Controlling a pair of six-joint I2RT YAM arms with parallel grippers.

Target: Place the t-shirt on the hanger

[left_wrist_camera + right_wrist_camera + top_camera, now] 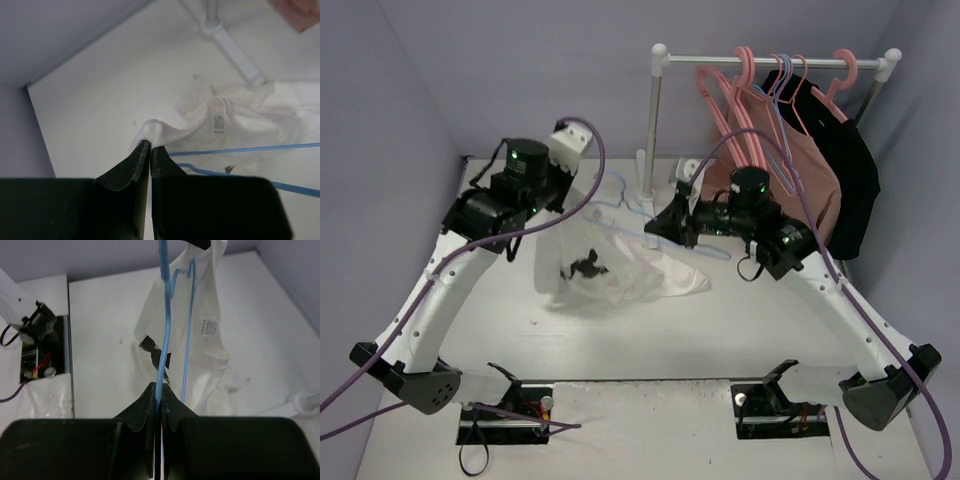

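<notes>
The t-shirt (620, 270), white with black print, hangs pinched in left jaws; right jaws clamp the hanger (165, 335).

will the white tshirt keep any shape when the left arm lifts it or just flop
Probably floppy: the t-shirt sags in loose folds below the left gripper, which pinches a bunched edge. Likely light, since that small pinch holds much of it up. It may slip out if tugged hard.

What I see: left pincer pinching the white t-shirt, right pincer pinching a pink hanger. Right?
Not quite. The right pincer grips the light-blue hanger, not a pink one; the right wrist view shows it. The left pincer does pinch the t-shirt.
</notes>
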